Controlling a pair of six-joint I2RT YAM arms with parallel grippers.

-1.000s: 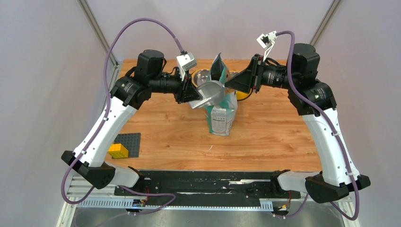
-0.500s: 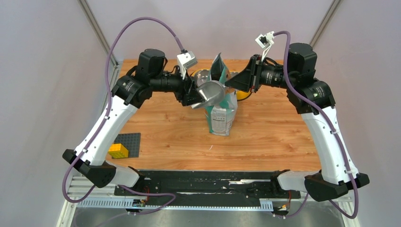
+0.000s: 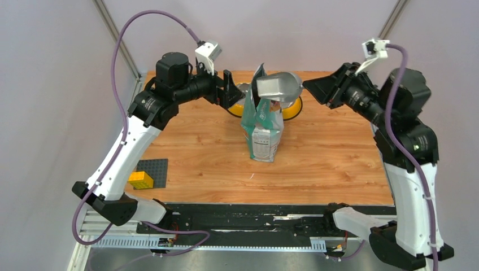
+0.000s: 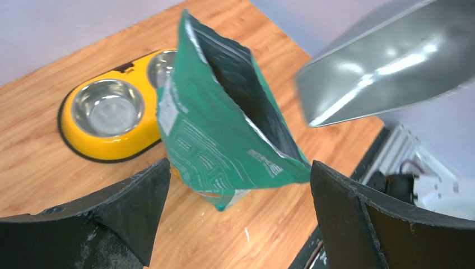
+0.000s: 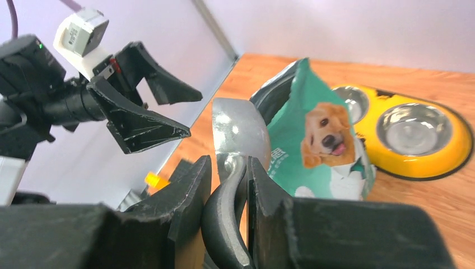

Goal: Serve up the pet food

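The teal-green pouch point(image 3: 262, 127) with the golden retriever stands open-topped at mid-table; no pet food shows, as its inside point(image 4: 246, 95) looks dark. My right gripper point(image 3: 308, 88) is shut on the handle point(image 5: 227, 224) of the grey scoop point(image 3: 277, 84), which hangs above the pouch mouth. My left gripper point(image 3: 233, 93) is open and holds nothing, just left of the pouch top. In the left wrist view the pouch point(image 4: 224, 140) lies between and beyond the spread fingers, with the scoop point(image 4: 386, 61) above it. The yellow double feeder point(image 3: 294, 111) sits behind the pouch, its steel bowls empty.
A dark building plate point(image 3: 155, 169) with a yellow brick point(image 3: 141, 179) lies at the table's front left. Metal frame posts rise at both back corners. The black rail point(image 3: 243, 217) runs along the near edge between the arm bases.
The left gripper let go of the scoop, opened wide and rose a little toward the back of the table. The right arm rose and swung right, carrying the scoop by its handle.
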